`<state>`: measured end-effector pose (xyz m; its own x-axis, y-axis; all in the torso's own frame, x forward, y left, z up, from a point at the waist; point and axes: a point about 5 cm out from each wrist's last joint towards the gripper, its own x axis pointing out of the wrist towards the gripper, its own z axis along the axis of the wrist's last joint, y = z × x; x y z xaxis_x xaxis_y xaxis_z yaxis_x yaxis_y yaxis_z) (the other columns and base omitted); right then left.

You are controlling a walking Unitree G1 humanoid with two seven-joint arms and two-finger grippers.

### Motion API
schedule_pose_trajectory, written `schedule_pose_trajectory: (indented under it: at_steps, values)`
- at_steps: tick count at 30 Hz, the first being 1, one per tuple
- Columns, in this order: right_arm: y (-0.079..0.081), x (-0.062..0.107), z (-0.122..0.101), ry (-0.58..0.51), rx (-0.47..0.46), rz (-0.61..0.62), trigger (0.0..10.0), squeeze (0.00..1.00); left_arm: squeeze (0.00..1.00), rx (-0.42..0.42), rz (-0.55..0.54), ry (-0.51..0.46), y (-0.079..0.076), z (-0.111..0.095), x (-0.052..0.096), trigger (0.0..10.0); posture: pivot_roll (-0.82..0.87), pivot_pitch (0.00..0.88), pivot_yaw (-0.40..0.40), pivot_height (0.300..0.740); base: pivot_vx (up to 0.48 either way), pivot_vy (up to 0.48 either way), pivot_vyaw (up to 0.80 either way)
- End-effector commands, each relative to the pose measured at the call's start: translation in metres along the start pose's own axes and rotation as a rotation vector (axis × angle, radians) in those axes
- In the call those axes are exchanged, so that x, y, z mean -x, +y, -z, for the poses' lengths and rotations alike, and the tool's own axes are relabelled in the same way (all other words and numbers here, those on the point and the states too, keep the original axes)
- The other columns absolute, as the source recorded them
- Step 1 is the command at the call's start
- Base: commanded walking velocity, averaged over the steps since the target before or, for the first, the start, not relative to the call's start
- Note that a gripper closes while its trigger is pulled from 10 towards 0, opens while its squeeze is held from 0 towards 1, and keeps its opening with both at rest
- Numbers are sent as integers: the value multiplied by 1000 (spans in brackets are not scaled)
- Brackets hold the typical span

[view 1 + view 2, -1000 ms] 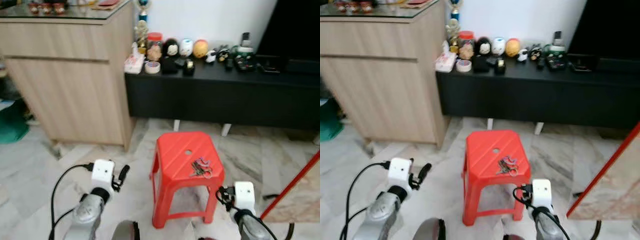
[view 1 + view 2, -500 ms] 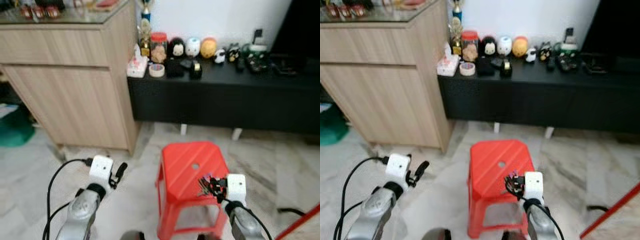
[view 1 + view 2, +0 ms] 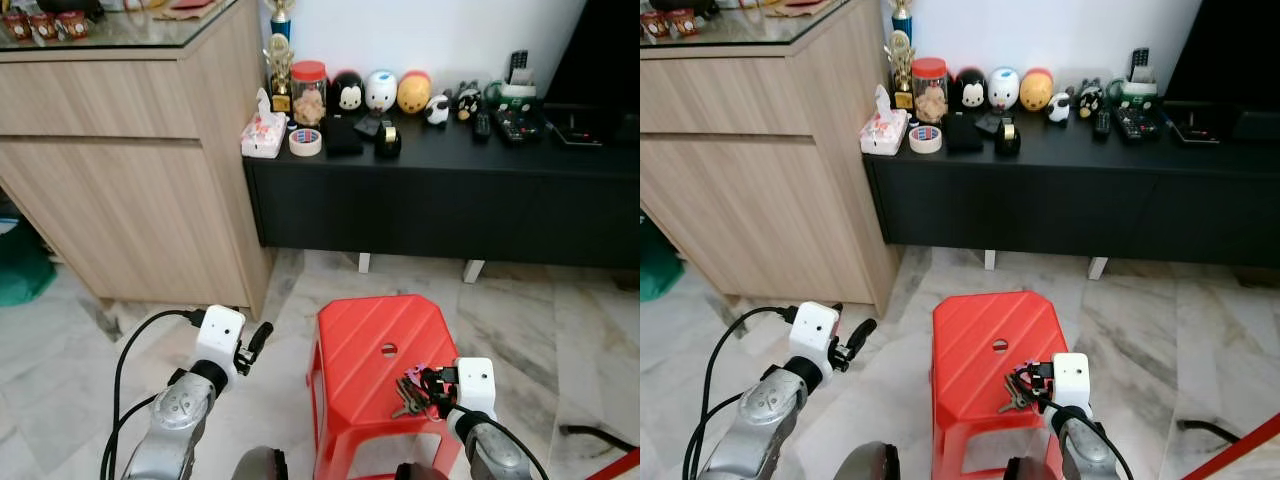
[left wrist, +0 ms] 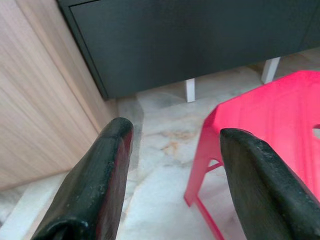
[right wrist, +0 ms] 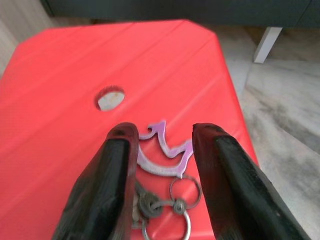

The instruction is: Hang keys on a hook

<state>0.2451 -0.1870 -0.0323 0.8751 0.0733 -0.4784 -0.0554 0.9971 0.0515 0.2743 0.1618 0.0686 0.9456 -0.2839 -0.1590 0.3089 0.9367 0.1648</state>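
Lower left of the head view: left gripper idles in the air beside the red stool, fingers spread apart with nothing between them, likely just parked out of the way. Wood cabinet fills the upper left, black TV bench with figurines runs across the top.

Lower centre-right: keys lie on the stool's top near its right front edge, below the round hole. Right gripper is over them, fingers parted and straddling the purple key charm, not yet clamped; looks lined up for a pick. No hook visible.

Versus a second ago: right gripper has come across from beside the stool to the keys; camera has shifted closer, stool sits lower in frame. Keys unmoved.
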Motion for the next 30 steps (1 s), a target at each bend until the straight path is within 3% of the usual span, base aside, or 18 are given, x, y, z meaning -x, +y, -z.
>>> schedule_pose_trajectory:
  at_steps: [1,8,13,30]
  values:
    - [0,1,5,36,15,-17,10000,0,0,-10,6,4,0,0,1,10000,51,0,-7,625,0,0,0]
    - [6,-7,-4,65,68,-67,10000,0,0,-11,9,-19,-2,-8,-4,10000,62,0,-14,625,0,0,0]
    - [7,-9,-8,45,51,-64,10000,0,0,-6,7,-31,-4,-11,-5,10000,65,0,-18,625,0,0,446]
    - [8,-6,1,79,27,-65,10000,0,0,-8,0,-32,-2,-12,-7,10000,65,0,-25,625,254,0,29]
